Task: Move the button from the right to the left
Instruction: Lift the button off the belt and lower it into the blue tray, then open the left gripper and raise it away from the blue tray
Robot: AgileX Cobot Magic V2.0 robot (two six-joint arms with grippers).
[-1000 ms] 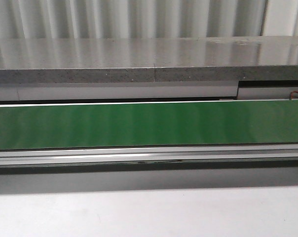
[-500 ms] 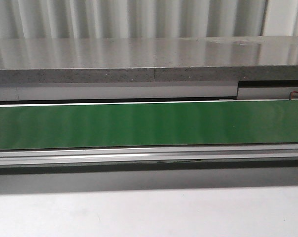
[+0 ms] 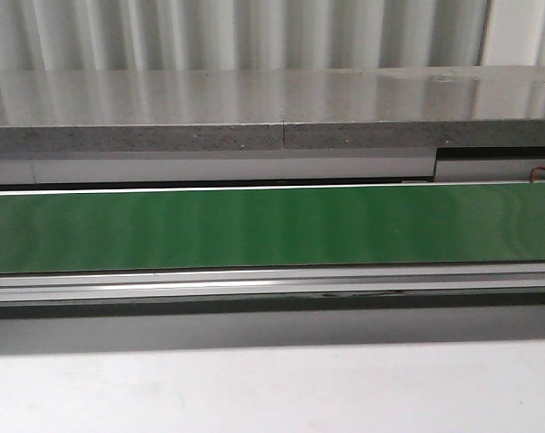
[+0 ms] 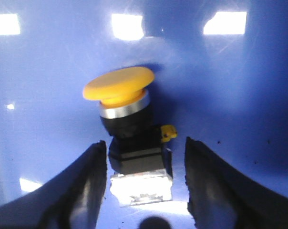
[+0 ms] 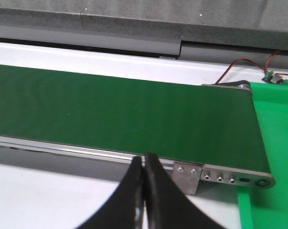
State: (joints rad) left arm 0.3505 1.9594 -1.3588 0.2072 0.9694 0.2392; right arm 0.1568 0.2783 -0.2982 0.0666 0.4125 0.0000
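The button [image 4: 129, 124], with a yellow mushroom cap, silver ring, black collar and clear contact block, lies on the floor of a blue bin [image 4: 239, 86] in the left wrist view. My left gripper [image 4: 145, 142] is open with its fingers either side of the button's body. The left finger [image 4: 94, 176] is close against the body and the right finger [image 4: 206, 176] stands apart from it. My right gripper [image 5: 144, 158] is shut and empty, over the white table by the conveyor's front rail. Neither the grippers nor the button shows in the front view.
A green conveyor belt [image 3: 272, 225] runs across the front view, and its end roller shows in the right wrist view [image 5: 230, 179]. A grey stone shelf [image 3: 254, 108] lies behind it. A green mat [image 5: 277, 124] and red-black wires [image 5: 239, 64] lie beside the belt's end.
A small dark streak on the conveyor's front rail has shifted to the right. Nothing else has visibly changed in the front view.
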